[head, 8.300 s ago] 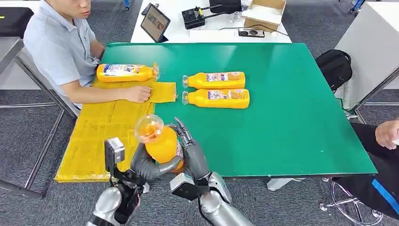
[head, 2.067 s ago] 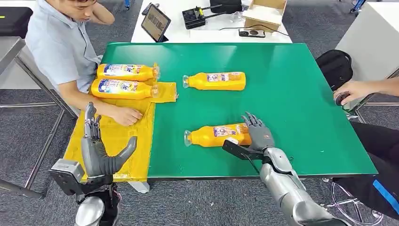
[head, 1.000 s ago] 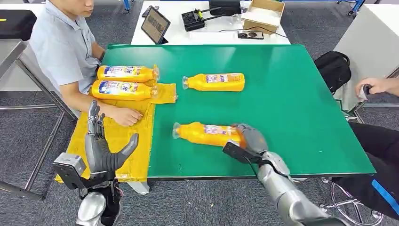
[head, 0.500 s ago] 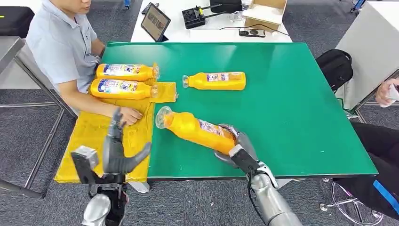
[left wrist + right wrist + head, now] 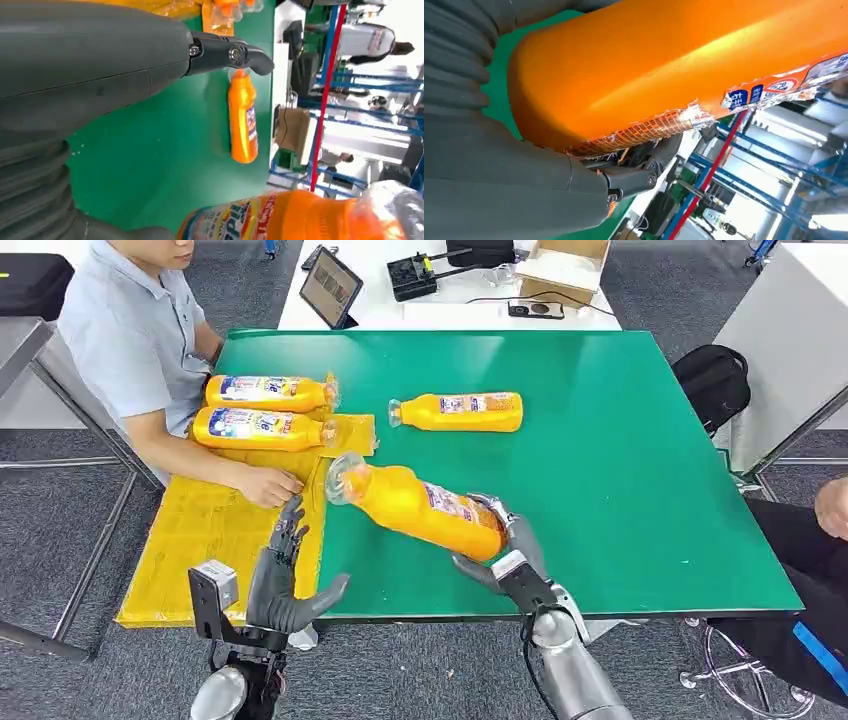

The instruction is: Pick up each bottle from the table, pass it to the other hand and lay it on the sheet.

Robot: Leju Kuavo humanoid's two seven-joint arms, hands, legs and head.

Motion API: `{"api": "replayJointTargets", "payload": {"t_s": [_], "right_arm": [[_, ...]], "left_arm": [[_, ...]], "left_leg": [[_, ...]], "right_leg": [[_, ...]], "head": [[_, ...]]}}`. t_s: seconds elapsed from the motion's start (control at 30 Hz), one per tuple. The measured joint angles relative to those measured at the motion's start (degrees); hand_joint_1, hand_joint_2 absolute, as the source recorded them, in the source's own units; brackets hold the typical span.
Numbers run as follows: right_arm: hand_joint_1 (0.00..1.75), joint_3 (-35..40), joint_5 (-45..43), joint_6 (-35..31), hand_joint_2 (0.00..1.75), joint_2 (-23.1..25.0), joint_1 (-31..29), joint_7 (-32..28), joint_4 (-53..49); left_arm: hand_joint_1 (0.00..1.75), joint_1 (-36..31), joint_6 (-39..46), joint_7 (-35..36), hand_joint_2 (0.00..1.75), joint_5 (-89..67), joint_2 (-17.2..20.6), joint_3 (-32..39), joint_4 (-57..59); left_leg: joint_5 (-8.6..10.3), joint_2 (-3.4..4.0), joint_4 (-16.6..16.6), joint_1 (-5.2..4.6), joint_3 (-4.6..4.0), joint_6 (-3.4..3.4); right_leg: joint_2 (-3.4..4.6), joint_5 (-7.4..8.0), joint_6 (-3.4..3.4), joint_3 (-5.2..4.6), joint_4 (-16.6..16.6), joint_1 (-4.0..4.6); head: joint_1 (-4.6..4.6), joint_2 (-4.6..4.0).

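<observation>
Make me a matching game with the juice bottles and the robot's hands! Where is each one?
Things:
1. bottle with the right hand around it
2. lone bottle
3. two bottles by the person
4. left hand

Places or states:
A. lying on the yellow sheet
B. lifted, tilted
C. open, empty
D. lying on the green table

Pairs: 1-B, 2-D, 3-A, 4-C
</observation>
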Motion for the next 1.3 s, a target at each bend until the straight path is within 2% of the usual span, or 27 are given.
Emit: {"api": "replayJointTargets", "payload": {"t_s": [0.13, 0.3, 0.43, 0.6, 0.87, 1.13, 1.3], "right_arm": [[1.75, 0.1, -3.6, 1.0, 1.75, 1.9, 0.4, -0.1, -2.2], [1.75, 2.4, -3.8, 0.5, 1.75, 4.4, 0.4, -0.1, -2.8], [1.75, 5.9, -0.8, -3.3, 1.75, 6.6, 0.1, -0.3, -1.5], [1.75, 11.1, -4.3, -7.7, 1.75, 8.5, 0.1, -0.4, -0.5], [1.75, 15.9, -7.1, -9.4, 1.75, 10.3, -1.5, -0.3, 1.6], [1.75, 16.6, -7.2, -9.6, 1.75, 10.4, -2.1, -0.4, 2.6], [1.75, 18.3, -7.2, -9.8, 1.75, 10.7, -2.0, -0.4, 3.4]], "left_arm": [[0.00, 1.0, -4.5, -1.3, 1.75, -1.9, 0.2, -2.5, 0.4], [0.00, 0.9, -7.8, -3.8, 1.75, -3.5, 0.7, -6.2, 0.5], [0.00, 0.0, -9.6, -3.0, 1.75, 0.0, 0.4, -7.3, 0.5], [0.00, -0.9, -12.9, -0.7, 1.75, 8.6, -0.1, -7.8, 0.2], [0.00, -2.1, -9.8, -0.9, 1.75, 9.6, -0.5, -8.3, -1.1], [0.00, -2.1, -9.3, -0.9, 1.75, 9.6, -0.5, -8.3, -1.3], [0.00, -2.2, -6.1, -1.6, 1.75, 10.2, -0.8, -7.9, -1.6]], "left_leg": [[-0.01, 0.02, 0.0, 0.00, -0.01, 0.00], [-0.01, 0.01, 0.0, 0.01, -0.04, 0.00], [0.00, 0.02, 0.0, 0.02, -0.03, -0.01], [0.01, 0.01, 0.0, 0.02, -0.03, -0.01], [0.01, 0.02, 0.0, 0.02, -0.03, -0.01], [0.01, 0.01, 0.0, 0.01, -0.03, -0.01], [0.01, 0.02, 0.0, 0.02, -0.03, -0.01]], "right_leg": [[0.01, 0.00, 0.00, -0.04, 0.0, 0.00], [0.00, -0.01, 0.00, -0.05, 0.0, 0.00], [0.01, 0.00, -0.01, -0.05, 0.0, 0.01], [0.00, 0.00, -0.01, -0.05, 0.0, 0.01], [0.00, 0.00, -0.01, -0.06, 0.0, 0.01], [0.00, 0.00, -0.01, -0.05, 0.0, 0.00], [0.01, 0.00, -0.01, -0.07, 0.0, 0.01]], "head": [[0.00, 0.00], [-0.02, 0.00], [0.00, 0.00], [0.00, 0.00], [0.00, 0.00], [0.00, 0.00], [0.00, 0.00]]}}
